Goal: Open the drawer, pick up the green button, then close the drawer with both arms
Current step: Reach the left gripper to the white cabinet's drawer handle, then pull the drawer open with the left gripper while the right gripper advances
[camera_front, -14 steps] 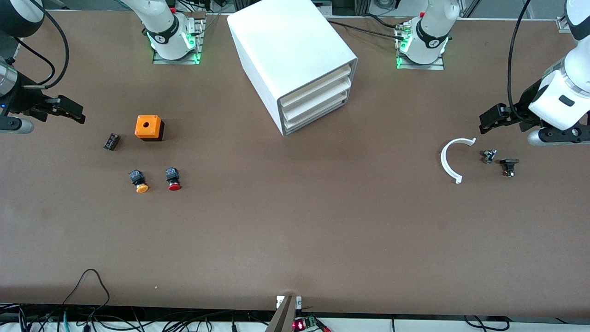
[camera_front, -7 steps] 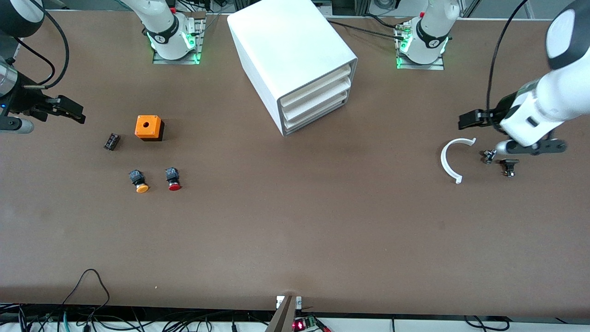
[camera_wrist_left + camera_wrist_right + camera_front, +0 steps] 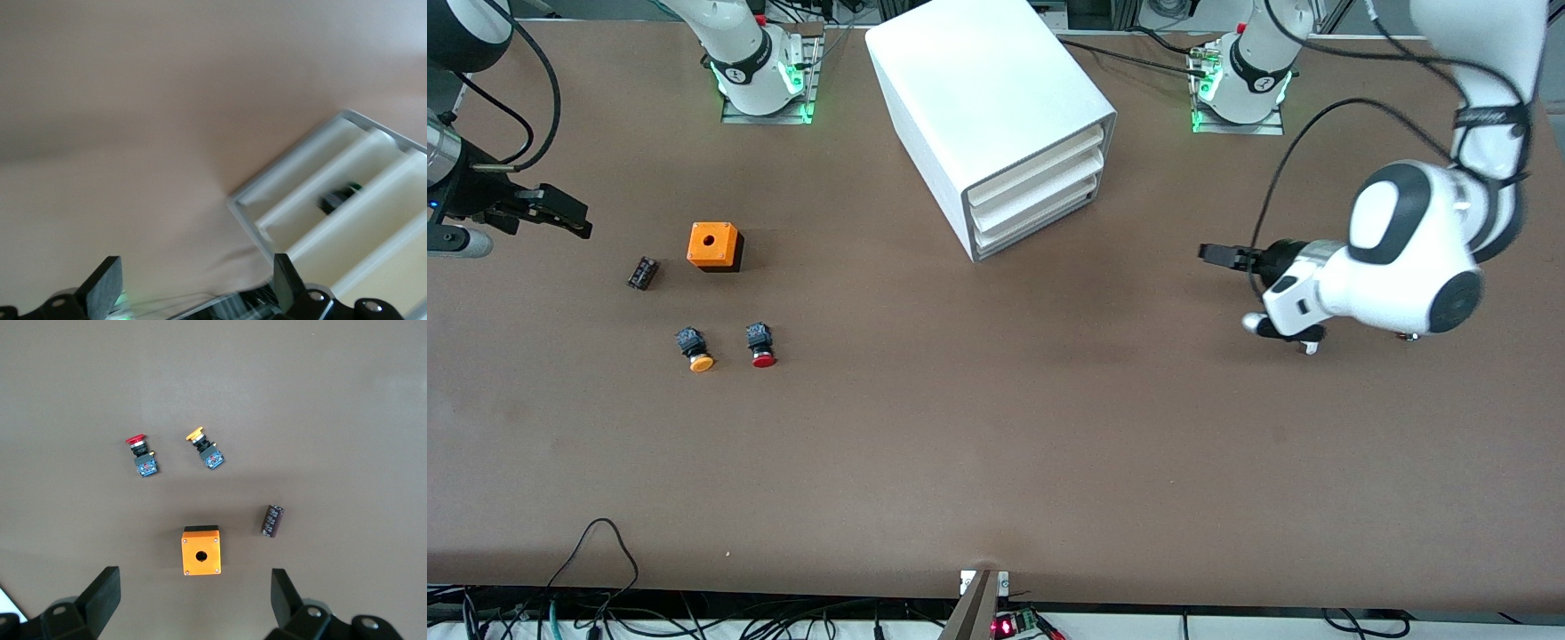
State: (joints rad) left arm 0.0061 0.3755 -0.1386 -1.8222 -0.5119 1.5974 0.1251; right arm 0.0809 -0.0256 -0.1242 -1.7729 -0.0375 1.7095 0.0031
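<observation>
The white cabinet (image 3: 978,89) stands near the robots' bases with all three drawers shut; the lowest drawer (image 3: 1040,216) is flush with the others. In the left wrist view the cabinet front (image 3: 347,200) shows blurred, and a dark thing with a green bit (image 3: 337,198) sits in the gap above the lowest drawer's lip. My left gripper (image 3: 1214,254) is open and empty over the table between the cabinet and the left arm's end, pointing at the cabinet; its jaws (image 3: 193,290) stand wide. My right gripper (image 3: 574,218) waits open (image 3: 193,600) at the right arm's end.
An orange box (image 3: 714,246) with a hole, a small black part (image 3: 642,272), an orange-capped button (image 3: 695,348) and a red-capped button (image 3: 761,345) lie toward the right arm's end. My left arm covers most of a white curved piece (image 3: 1310,347).
My left arm has swung from its end of the table toward the cabinet and now covers the white curved piece and small parts. The right arm has not moved.
</observation>
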